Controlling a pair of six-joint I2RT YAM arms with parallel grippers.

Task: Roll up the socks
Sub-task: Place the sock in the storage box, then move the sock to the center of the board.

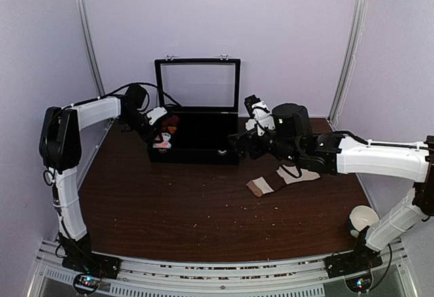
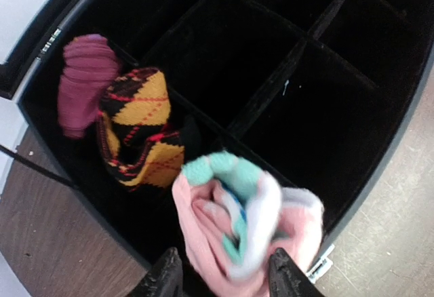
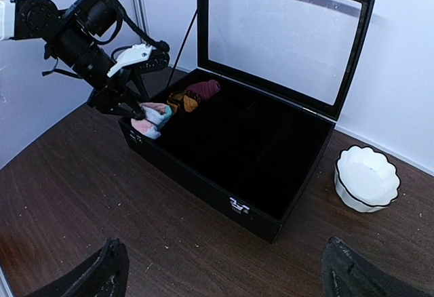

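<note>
Over the table, the top view shows the black box (image 1: 196, 149) at the back with its glass lid (image 1: 197, 85) raised. The left gripper (image 1: 160, 133) hangs at the box's left end, directly above the pink sock (image 1: 163, 142), which is rolled. The cream sock (image 1: 274, 180) lies flat on the table (image 1: 176, 209), in front of the box's right end and partly beneath the right arm. The right gripper (image 1: 242, 142) hovers near the box's front right. A white bowl (image 1: 363, 217) stands at the right edge.

Left wrist view: the blurred pink roll sits between the parted fingers (image 2: 165, 278), over the front-left compartment. Whether they pinch it cannot be determined. An argyle bundle (image 2: 139, 127) and a maroon roll (image 2: 85, 83) occupy the compartments behind.

Right wrist view: the right fingers are spread wide and hold nothing.
</note>
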